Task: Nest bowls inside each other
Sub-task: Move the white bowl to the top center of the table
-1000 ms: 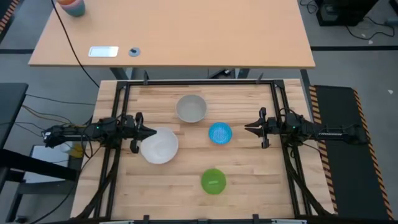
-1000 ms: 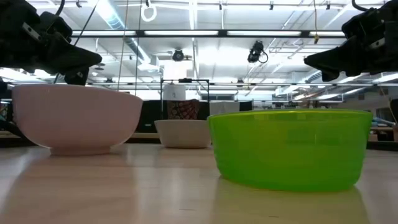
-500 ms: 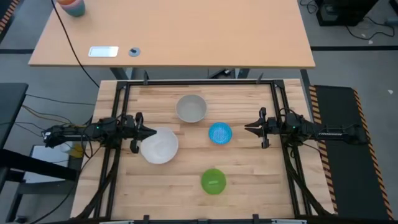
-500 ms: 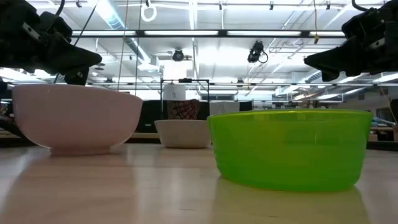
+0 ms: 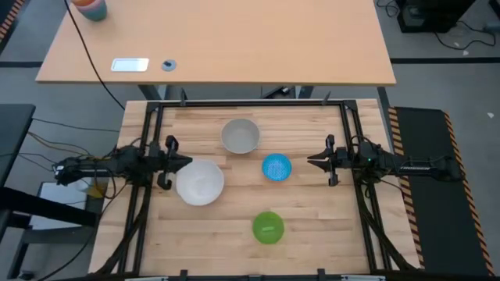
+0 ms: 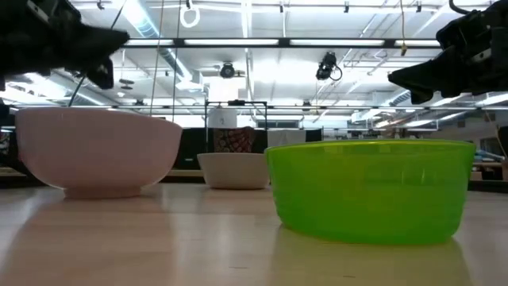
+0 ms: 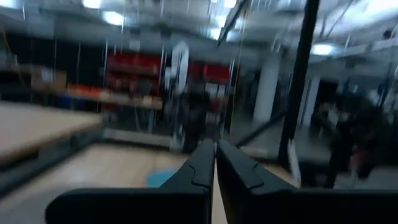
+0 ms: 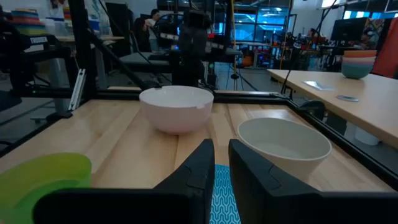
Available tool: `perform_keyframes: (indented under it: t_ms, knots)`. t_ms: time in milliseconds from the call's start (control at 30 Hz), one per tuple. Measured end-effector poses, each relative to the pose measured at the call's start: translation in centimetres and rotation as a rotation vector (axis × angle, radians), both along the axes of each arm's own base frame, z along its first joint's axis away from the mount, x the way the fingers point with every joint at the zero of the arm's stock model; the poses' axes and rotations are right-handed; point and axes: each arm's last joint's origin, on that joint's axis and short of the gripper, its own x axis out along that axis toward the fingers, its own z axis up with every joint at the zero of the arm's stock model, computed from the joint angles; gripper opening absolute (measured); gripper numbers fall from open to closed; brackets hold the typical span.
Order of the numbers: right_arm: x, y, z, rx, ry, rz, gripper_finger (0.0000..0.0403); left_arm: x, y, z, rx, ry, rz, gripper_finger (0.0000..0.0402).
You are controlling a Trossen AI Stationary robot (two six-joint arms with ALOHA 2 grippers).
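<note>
Four bowls stand apart on their bases on the wooden table: a large white bowl point(image 5: 200, 182) at the left, a grey-white bowl point(image 5: 240, 136) farther back, a small blue bowl point(image 5: 276, 167) in the middle and a green bowl point(image 5: 268, 227) near the front. My left gripper point(image 5: 187, 161) hovers shut just over the white bowl's left rim, its fingers tipped upward point(image 7: 216, 149). My right gripper point(image 5: 309, 160) hangs level to the right of the blue bowl. Its fingers are nearly together and nothing is between them point(image 8: 221, 149).
A black frame point(image 5: 250, 104) runs around the table's edges. Beyond the far edge stands a light desk point(image 5: 234, 47) with an orange-to-teal stack of bowls and a white card point(image 5: 130, 65). Bare wood lies at the near left point(image 5: 180, 242) and near right point(image 5: 328, 226).
My left gripper has tipped its fingers upward and risen a little above the white bowl's rim, staying shut. The bowls have kept their places.
</note>
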Motion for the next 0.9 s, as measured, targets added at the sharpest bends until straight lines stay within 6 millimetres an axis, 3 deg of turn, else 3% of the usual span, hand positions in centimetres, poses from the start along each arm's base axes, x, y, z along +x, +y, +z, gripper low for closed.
perform_keyframes:
  t_ms: [100,200,300,600,900]
  knots:
    - [0.0,-0.1,0.2,-0.037,-0.014,-0.037,0.0059,-0.3,0.0,0.9,-0.031,-0.095,-0.012,0.0023]
    - [-0.1,-0.4,0.7,-0.097,-0.066,-0.137,0.0059,-0.3,0.0,0.9,-0.075,-0.105,-0.028,0.0023]
    - [-0.2,-0.6,1.6,-0.053,-0.165,-0.199,0.0059,-0.2,0.0,0.8,-0.101,-0.089,-0.036,0.0023]
    - [-0.4,-1.5,2.8,0.472,-0.397,-0.462,0.0059,0.5,0.5,1.9,-0.202,-0.051,0.107,0.0023]
    - [1.2,-2.3,5.4,0.902,-0.530,-0.531,0.0059,1.8,0.6,4.4,-0.258,-0.011,0.147,0.0023]
